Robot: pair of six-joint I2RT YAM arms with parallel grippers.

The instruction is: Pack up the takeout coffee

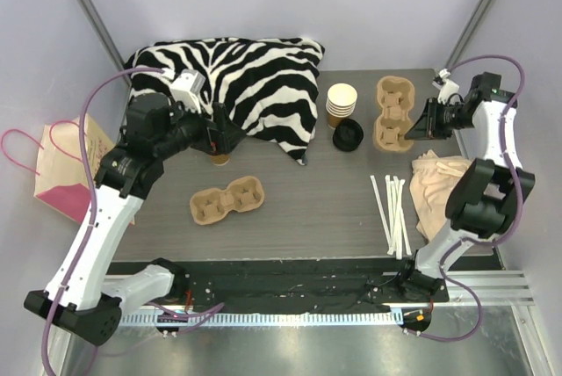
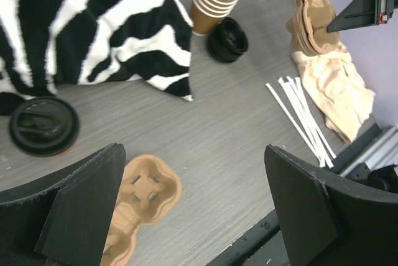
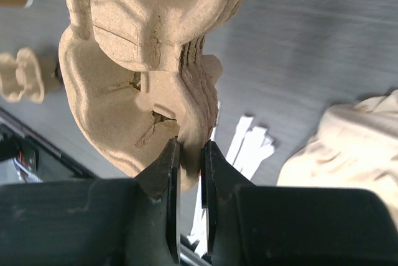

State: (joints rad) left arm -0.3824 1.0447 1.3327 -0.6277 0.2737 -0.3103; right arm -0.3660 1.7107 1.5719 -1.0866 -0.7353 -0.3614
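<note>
Pinching the rim of the tray stack (image 3: pixel 143 61) with the right gripper (image 3: pixel 189 154), jaws closed on what looks like several layers at once. Hovering with the left gripper (image 2: pixel 193 149) spread wide and empty, close to the coffee (image 2: pixel 43 125), upright on the table with lid on, touching or just beside the cushion (image 1: pixel 255 86) edge and near a lone tray (image 1: pixel 226 202). Likely to drag up more than one tray, or tip the stack toward the cups (image 1: pixel 342 104), given so deep a bite. Could also snag the cushion or knock the coffee over when closing in, with fabric so near. No brand, label or readable writing anywhere; raised marks on the lid too blurred to read.
</note>
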